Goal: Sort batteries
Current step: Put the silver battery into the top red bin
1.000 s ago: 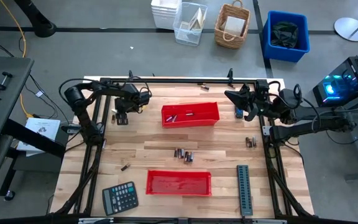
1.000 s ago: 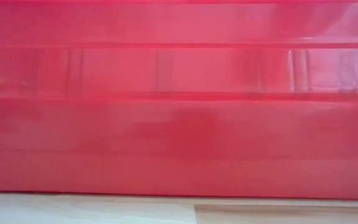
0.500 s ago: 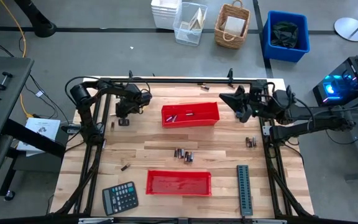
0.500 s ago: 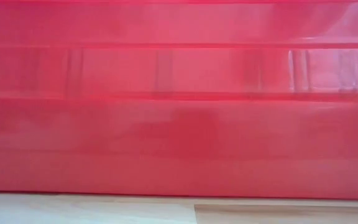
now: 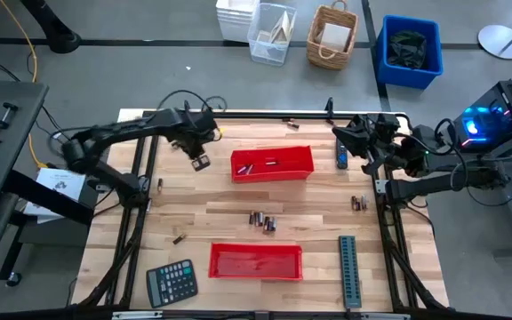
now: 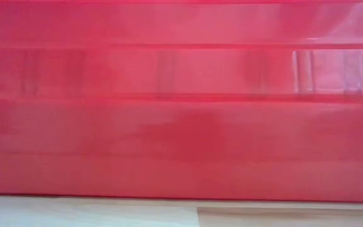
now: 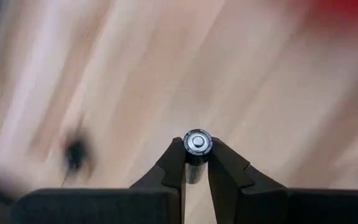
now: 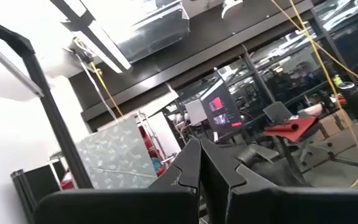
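Observation:
In the left wrist view a small dark battery (image 7: 197,144) with a metallic end sits between the fingers of my left gripper (image 7: 196,163), which is shut on it. From above, that gripper (image 5: 200,160) hangs just left of the far red tray (image 5: 272,173), which holds a few batteries (image 5: 254,166). More batteries lie on the wood: a cluster (image 5: 262,221), a pair (image 5: 358,204) and a single one (image 5: 178,238). My right gripper (image 5: 352,142) waits shut at the far right, its fingers (image 8: 199,163) raised toward the room. My left gripper pinches the battery's round side (image 7: 195,167) between its two fingertips, one finger on each side. The battery's metallic end (image 7: 197,142) faces back toward the wrist camera. The battery is above the wooden tabletop, which shows blurred behind it.
A second red tray (image 5: 255,250) stands near the front and fills the low view as a red wall (image 6: 181,101). A calculator (image 5: 171,282) lies front left, a grey ridged strip (image 5: 348,270) front right, and a black-and-blue device (image 5: 341,160) beside the far tray.
My left arm has stretched out and carried its gripper toward the table's right, from near the left frame post to beside the far red tray. My right gripper has drawn back a little toward the far right corner.

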